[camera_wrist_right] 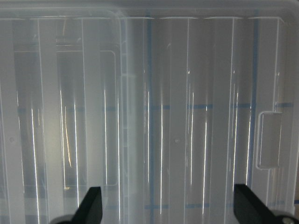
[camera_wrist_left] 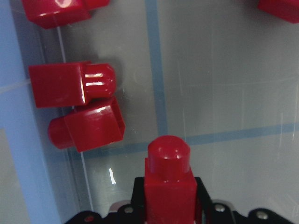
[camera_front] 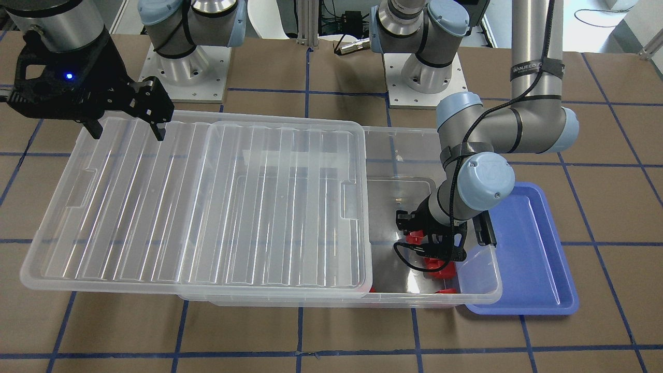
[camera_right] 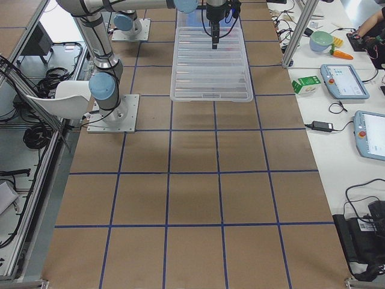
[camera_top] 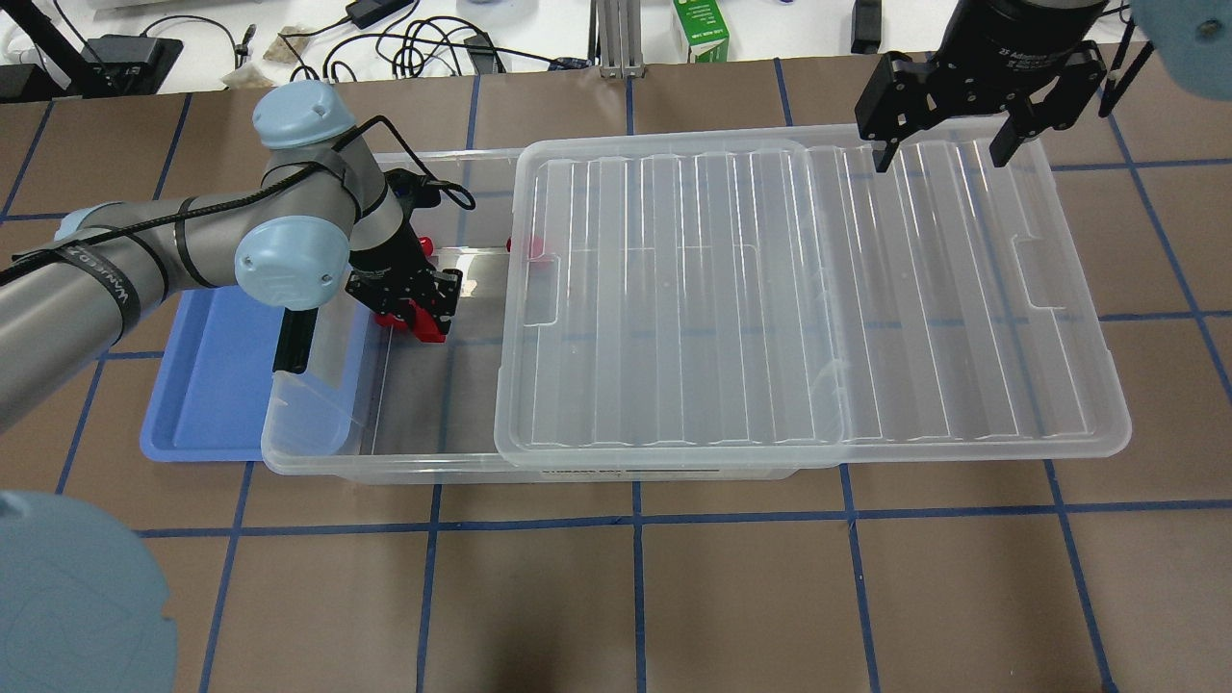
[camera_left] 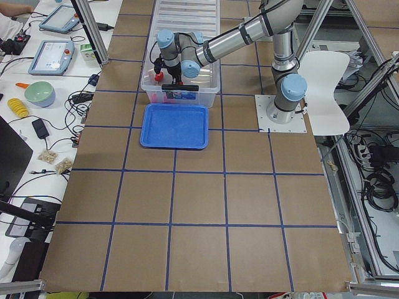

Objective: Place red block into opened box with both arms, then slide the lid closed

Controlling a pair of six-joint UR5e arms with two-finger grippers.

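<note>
My left gripper (camera_top: 416, 316) reaches down into the uncovered end of the clear box (camera_top: 318, 454) and is shut on a red block (camera_wrist_left: 169, 179), stub pointing away from the wrist camera, just above the box floor. Other red blocks (camera_wrist_left: 70, 85) lie on that floor beside it, near the box wall. The ribbed clear lid (camera_top: 808, 289) rests on the box, slid toward my right side so it overhangs that end. At the lid's far right corner my right gripper (camera_top: 953, 146) hovers open, and the right wrist view shows its fingers (camera_wrist_right: 91, 205) spread wide over the lid.
A blue tray (camera_top: 207, 385) lies against the box's left end, under my left arm. The arm bases (camera_front: 186, 72) stand behind the box. Cables and a green carton (camera_top: 700, 27) lie beyond the table's far edge.
</note>
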